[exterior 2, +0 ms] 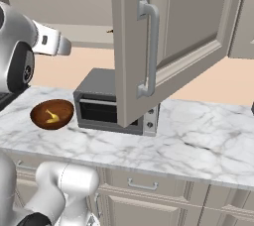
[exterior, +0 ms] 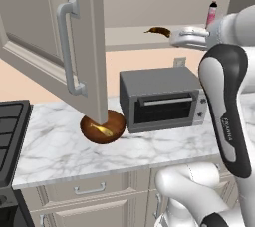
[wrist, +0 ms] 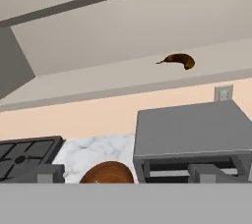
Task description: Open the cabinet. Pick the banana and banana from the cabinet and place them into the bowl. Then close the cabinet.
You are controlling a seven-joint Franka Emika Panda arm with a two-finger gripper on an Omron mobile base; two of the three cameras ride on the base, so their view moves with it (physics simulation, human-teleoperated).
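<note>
White glossy arm (exterior: pixel 226 121), dark grey joint bands, rounded segs, "FRANKA" lettering on link

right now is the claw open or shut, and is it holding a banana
Claw: open, holding nothing. The brown banana lies on the cabinet shelf, apart from the claw; the yellow banana lies in the bowl.

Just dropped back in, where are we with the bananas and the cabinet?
The cabinet doors are open. The yellow banana already lies in the bowl on the counter beside the toaster oven. The dark brown banana is still on the cabinet shelf. The arm is raised toward that shelf with its claw open and empty, still well short of the brown banana.
</note>
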